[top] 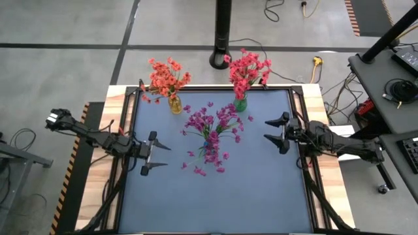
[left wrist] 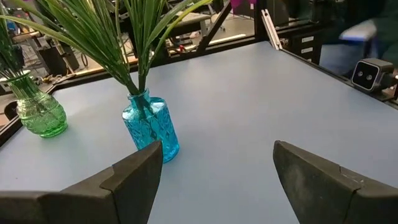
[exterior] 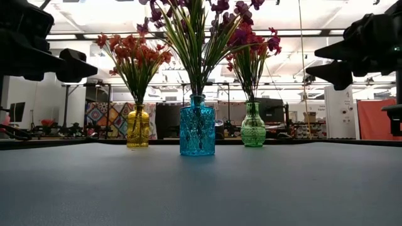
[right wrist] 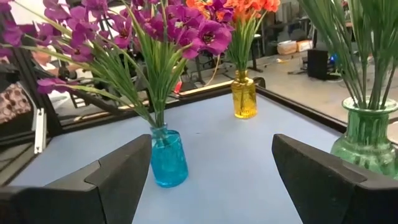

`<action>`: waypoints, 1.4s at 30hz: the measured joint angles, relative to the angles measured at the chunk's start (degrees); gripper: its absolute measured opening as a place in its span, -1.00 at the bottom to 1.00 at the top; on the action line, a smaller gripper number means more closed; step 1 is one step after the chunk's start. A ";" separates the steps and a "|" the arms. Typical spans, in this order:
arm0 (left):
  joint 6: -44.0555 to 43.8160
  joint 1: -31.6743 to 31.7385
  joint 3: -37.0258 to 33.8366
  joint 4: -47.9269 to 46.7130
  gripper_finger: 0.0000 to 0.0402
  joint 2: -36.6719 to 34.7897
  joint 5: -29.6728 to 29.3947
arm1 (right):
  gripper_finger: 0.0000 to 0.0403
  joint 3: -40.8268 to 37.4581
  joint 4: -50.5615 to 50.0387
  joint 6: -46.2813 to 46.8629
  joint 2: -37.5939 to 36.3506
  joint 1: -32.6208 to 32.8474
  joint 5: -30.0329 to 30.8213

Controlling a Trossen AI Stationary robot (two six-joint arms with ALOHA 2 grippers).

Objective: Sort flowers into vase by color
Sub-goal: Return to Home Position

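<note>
Orange flowers (top: 166,77) stand with their stems in a yellow vase (exterior: 138,127) at the far left of the table. Red-pink flowers (top: 247,70) stand in a green vase (exterior: 253,127) at the far middle. Purple flowers (top: 212,134) stand in a blue vase (exterior: 197,126) at the table's middle. My left gripper (top: 151,154) hangs open at the left edge, clear of everything. My right gripper (top: 279,132) hangs open at the right edge, holding nothing. Both point level toward the blue vase (left wrist: 150,126) (right wrist: 168,158).
The blue table mat (top: 215,189) lies bare across its near half. A black frame (top: 130,98) borders the mat. A black pole base (top: 221,60) stands on the floor beyond the far edge. A desk with equipment (top: 395,85) stands off to the right.
</note>
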 joint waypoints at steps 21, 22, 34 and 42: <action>0.02 0.00 0.00 0.00 0.43 2.36 0.00 | 0.61 -0.02 0.00 -1.76 0.01 0.00 0.15; 0.01 0.00 0.00 0.03 0.43 2.46 0.01 | 0.61 -0.02 0.00 -1.76 0.01 0.00 0.15; 0.02 0.00 0.00 0.00 0.43 3.30 -0.01 | 0.61 -0.02 0.02 -1.76 0.01 0.00 0.17; 0.02 0.00 0.00 0.00 0.43 3.82 0.01 | 0.61 -0.03 0.02 -1.76 0.01 0.00 0.20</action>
